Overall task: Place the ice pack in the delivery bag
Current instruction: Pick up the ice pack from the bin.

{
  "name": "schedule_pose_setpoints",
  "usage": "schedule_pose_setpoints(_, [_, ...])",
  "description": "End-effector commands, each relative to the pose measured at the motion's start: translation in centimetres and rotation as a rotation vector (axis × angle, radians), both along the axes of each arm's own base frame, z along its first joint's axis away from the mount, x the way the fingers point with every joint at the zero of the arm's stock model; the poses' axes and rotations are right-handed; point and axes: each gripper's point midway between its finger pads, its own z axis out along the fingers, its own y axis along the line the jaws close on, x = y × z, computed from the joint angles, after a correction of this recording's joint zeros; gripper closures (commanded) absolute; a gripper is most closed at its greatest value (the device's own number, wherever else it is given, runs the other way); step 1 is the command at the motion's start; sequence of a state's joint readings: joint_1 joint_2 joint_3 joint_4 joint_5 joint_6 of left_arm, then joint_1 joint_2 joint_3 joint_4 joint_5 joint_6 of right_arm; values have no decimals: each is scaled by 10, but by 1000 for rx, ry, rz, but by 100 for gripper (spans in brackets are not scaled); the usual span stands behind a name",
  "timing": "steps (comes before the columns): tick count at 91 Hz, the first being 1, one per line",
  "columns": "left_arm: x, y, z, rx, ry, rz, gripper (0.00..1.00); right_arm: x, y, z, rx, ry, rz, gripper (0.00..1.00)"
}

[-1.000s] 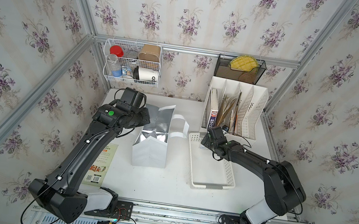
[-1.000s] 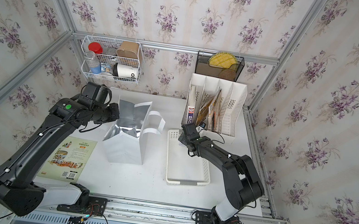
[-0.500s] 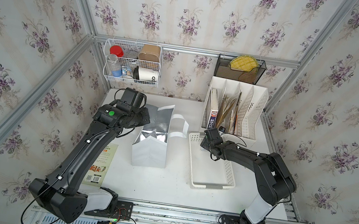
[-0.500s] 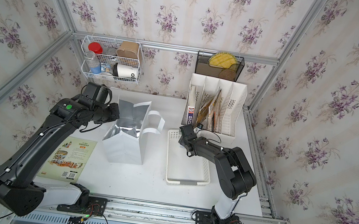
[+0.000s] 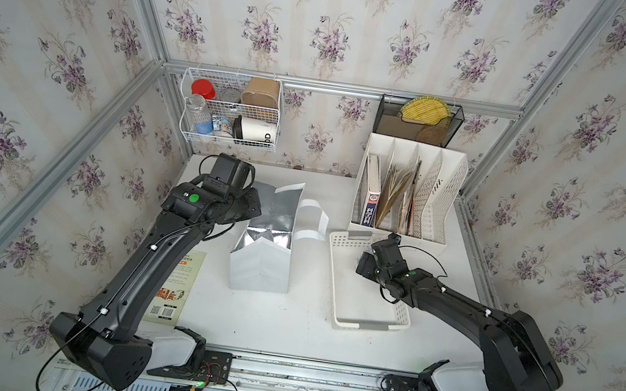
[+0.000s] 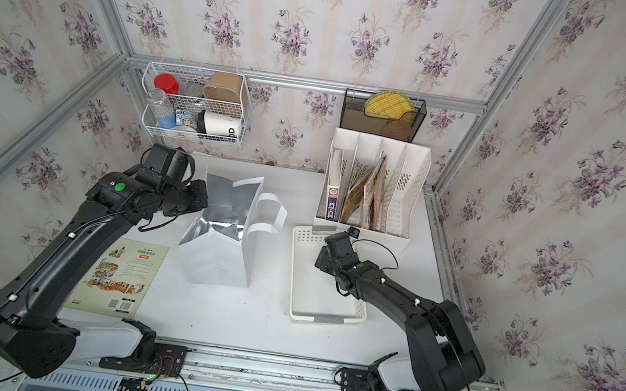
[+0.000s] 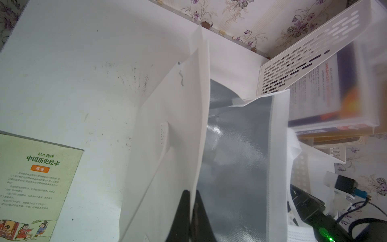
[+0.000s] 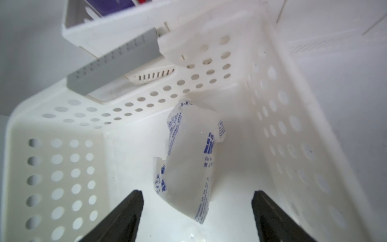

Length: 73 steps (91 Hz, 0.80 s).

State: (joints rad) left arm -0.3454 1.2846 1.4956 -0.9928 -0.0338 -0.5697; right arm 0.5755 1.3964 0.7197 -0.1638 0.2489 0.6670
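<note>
In both top views the delivery bag (image 5: 262, 258) stands open on the table (image 5: 283, 328), just beside the basket (image 5: 363, 309), with its silver lining showing. My left claw (image 5: 254, 208) is at the bag's rim, on the side away from the basket. My right claw (image 5: 363, 266) is dipped into the basket, toward the end by the file rack (image 5: 408, 194). A booklet (image 5: 173, 289) lies flat on the far side of the bag from the basket.

Left wrist: the claw is pinched tight on the bag's wall, one finger (image 7: 183, 201) on the white outside and the other on the silver inside.

Right wrist: the ice pack (image 8: 188, 159) lies on the basket floor, near the end wall with the grey handle (image 8: 113, 67). The claw is spread wide with a finger on each side of the pack, gripping nothing. I see no contact.
</note>
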Motion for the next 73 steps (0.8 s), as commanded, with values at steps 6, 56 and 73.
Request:
schedule_pose_setpoints(6, [5, 0, 3, -1, -21, 9, 100, -5, -11, 11, -9, 31, -77, 4])
schedule_pose_setpoints(56, [8, 4, 3, 7, -30, 25, 100, 19, 1, -43, -59, 181, -234, 10])
schedule_pose_setpoints(73, [7, 5, 4, 7, -35, 28, 100, 19, 1, -50, -56, 186, -252, 19])
